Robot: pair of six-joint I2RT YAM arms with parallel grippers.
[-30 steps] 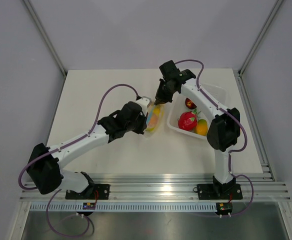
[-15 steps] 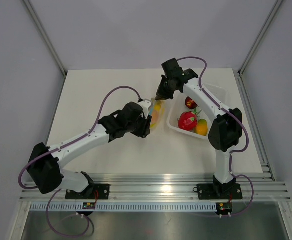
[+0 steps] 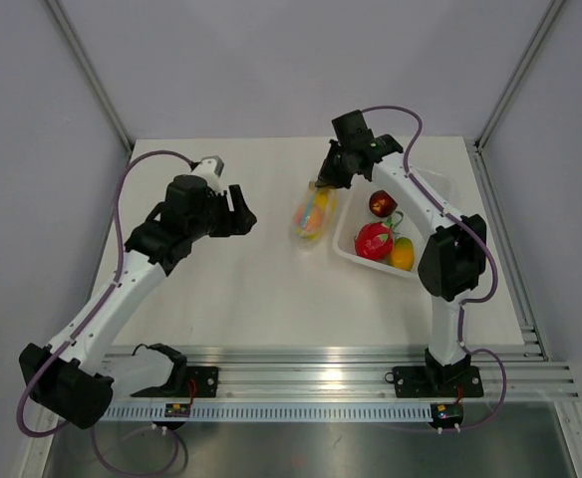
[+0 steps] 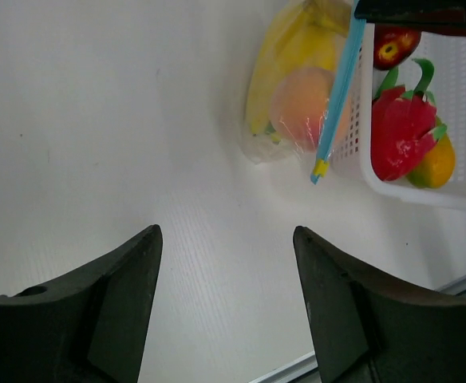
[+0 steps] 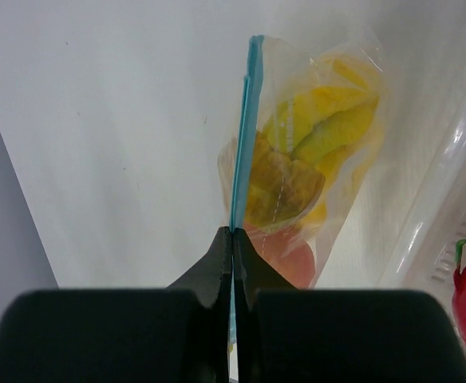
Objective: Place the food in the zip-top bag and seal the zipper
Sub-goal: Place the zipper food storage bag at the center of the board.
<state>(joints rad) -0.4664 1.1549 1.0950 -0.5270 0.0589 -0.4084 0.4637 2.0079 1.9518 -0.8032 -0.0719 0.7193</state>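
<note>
The zip-top bag (image 3: 311, 212) hangs tilted over the table beside the tray, holding a yellow banana bunch (image 4: 290, 56) and an orange-pink peach (image 4: 301, 108). Its light-blue zipper (image 4: 337, 88) runs along the upper edge, and my right gripper (image 3: 324, 183) is shut on the far end of that strip. In the right wrist view the strip (image 5: 244, 136) passes straight between the closed fingertips (image 5: 232, 231), with the bag (image 5: 313, 159) just to their right. My left gripper (image 3: 241, 211) stands open over bare table well left of the bag, with nothing between its fingers (image 4: 225, 231).
A white mesh tray (image 3: 434, 182) stands right of the bag. It holds a red apple (image 3: 381, 204), a red dragon fruit (image 3: 373, 241) and an orange fruit (image 3: 402, 254). The right arm reaches over it. Grey walls close in the sides and back.
My left gripper opened, let go of the bag and swung back to the left. The right gripper kept its pinch on the zipper and shifted the bag slightly up and right.
</note>
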